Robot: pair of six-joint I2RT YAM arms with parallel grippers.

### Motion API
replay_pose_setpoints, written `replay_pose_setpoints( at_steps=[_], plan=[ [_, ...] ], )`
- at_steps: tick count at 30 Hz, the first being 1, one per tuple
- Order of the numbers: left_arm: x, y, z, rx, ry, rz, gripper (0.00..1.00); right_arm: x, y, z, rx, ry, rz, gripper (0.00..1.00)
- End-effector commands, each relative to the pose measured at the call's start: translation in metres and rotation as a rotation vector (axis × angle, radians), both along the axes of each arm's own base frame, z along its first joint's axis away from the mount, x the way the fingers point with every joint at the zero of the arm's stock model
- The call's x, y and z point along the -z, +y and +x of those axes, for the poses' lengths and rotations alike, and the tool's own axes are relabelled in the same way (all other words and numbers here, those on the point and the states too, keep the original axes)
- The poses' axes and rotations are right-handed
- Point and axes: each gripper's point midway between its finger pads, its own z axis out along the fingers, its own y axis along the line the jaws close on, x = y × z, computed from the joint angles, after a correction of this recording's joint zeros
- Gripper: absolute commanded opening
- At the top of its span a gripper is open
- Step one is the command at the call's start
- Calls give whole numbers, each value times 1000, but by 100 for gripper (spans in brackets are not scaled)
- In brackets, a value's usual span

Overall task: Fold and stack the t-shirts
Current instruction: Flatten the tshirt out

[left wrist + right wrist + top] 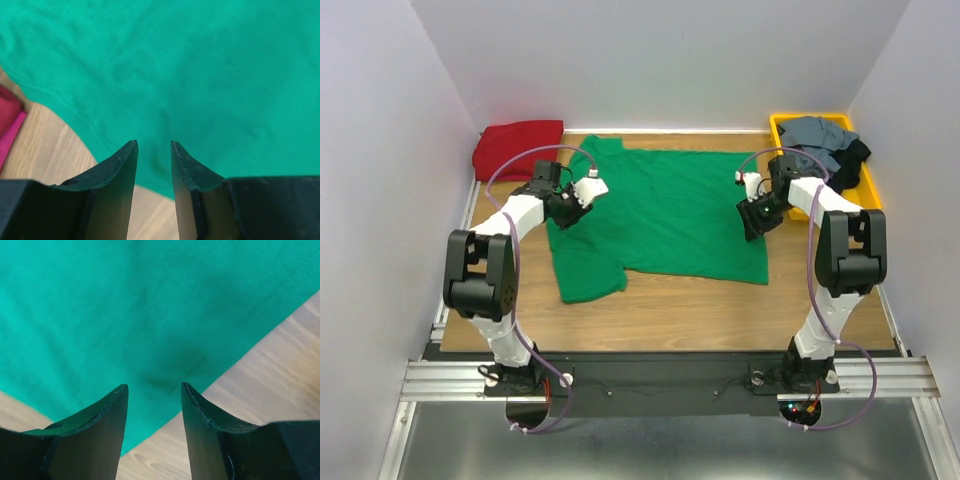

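Observation:
A bright green t-shirt (pixel 665 215) lies spread on the wooden table. My left gripper (pixel 570 212) hovers over its left edge, jaws open and empty; the left wrist view shows green cloth (pixel 200 65) just past the fingertips (pixel 131 147). My right gripper (pixel 752 222) hovers over the shirt's right edge, open and empty; the right wrist view shows the cloth (pixel 125 305) with its edge running under the jaws. A dark red shirt (pixel 517 146) lies folded at the far left corner. Slate grey and black shirts (pixel 825 142) are heaped in the tray.
A yellow plastic tray (pixel 868 185) stands at the far right corner. White walls close in the left, back and right. Bare wood (pixel 720 315) lies in front of the green shirt. A pink-red edge (pixel 10 125) shows at the left of the left wrist view.

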Motion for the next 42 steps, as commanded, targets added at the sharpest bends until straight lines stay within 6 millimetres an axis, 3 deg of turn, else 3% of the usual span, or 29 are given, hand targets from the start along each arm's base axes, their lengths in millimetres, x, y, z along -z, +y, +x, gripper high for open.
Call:
replay_pose_setpoints(
  at_steps=[1, 4, 5, 9, 17, 24, 25, 28, 29, 30, 31, 34, 35, 36, 39, 40, 42],
  plan=[
    [33, 15, -3, -59, 47, 123, 42, 13, -1, 14, 30, 10, -51, 52],
    [55, 21, -25, -27, 101, 201, 40, 27, -6, 12, 26, 42, -85, 52],
    [67, 24, -42, -19, 146, 223, 39, 30, -7, 11, 22, 48, -93, 52],
    [75, 30, -78, 12, 211, 249, 38, 38, -15, -4, -2, 74, -136, 52],
    [67, 32, -168, 157, 307, 266, 38, 39, -25, -66, -132, 127, -201, 54],
    [32, 22, -209, 347, 346, 214, 41, 5, -15, -92, -266, 160, -136, 56],
    [26, 19, -206, 354, 336, 205, 41, 0, -13, -87, -272, 146, -127, 56],
    [-5, 12, -171, 306, 248, 139, 41, -24, -7, -51, -236, 48, -81, 57],
    [-10, 5, -160, 277, 260, 84, 43, -43, -3, -27, -188, -9, -50, 57],
    [-32, -1, -127, 233, 170, 48, 44, -36, 0, -16, -166, 14, -34, 57],
    [-43, -5, -103, 158, 152, -1, 46, -48, 3, 3, -123, -22, -16, 57],
    [-59, -12, -49, 54, 47, -63, 48, -39, 11, 31, -58, -13, 29, 57],
    [-50, -10, -34, 8, 51, -63, 48, -37, 13, 39, -34, -11, 44, 57],
    [-62, -14, -11, -37, -3, -98, 48, -36, 15, 45, 4, -1, 56, 56],
    [-56, -16, 33, -133, -23, -125, 47, -30, 16, 81, 65, -35, 54, 52],
    [-41, -16, 44, -157, 4, -126, 46, -21, 14, 90, 84, -40, 44, 49],
    [-60, -17, 77, -209, -59, -187, 45, -20, 12, 107, 135, -67, 41, 47]
  ],
)
